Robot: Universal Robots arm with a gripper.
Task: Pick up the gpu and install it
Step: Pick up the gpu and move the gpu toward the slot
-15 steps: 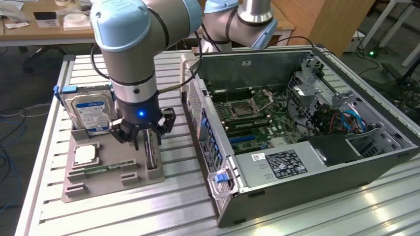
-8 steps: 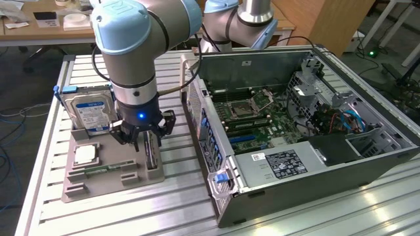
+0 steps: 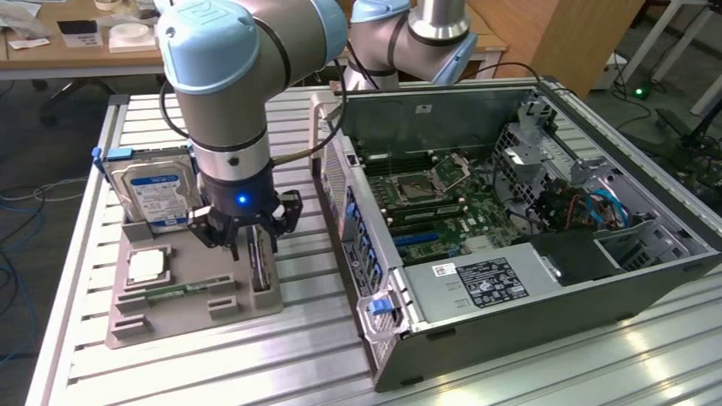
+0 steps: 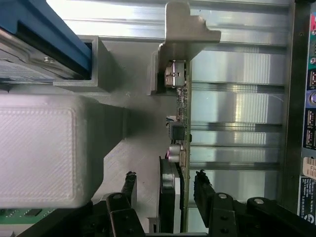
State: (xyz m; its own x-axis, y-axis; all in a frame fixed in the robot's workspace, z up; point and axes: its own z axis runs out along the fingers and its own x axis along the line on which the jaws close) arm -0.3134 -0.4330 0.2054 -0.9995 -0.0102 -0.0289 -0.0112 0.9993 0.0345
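The gpu (image 3: pixel 263 264) stands on its edge in a slot at the right side of the grey parts tray (image 3: pixel 186 326). My gripper (image 3: pixel 250 241) hangs right over it, lowered around the card. In the wrist view the gpu (image 4: pixel 179 118) appears edge-on as a thin green board with small silver and dark parts. My gripper (image 4: pixel 165 185) is open. One black fingertip (image 4: pixel 129 183) stands on each side of the card, with a gap on both sides, and nothing is gripped.
A hard drive (image 3: pixel 158 190) with a blue-white label stands at the tray's back, a white chip block (image 3: pixel 147 266) and a memory stick (image 3: pixel 169 292) lie in front of it. The open computer case (image 3: pixel 631 292) with its motherboard (image 3: pixel 445 216) is to the exterior view's right.
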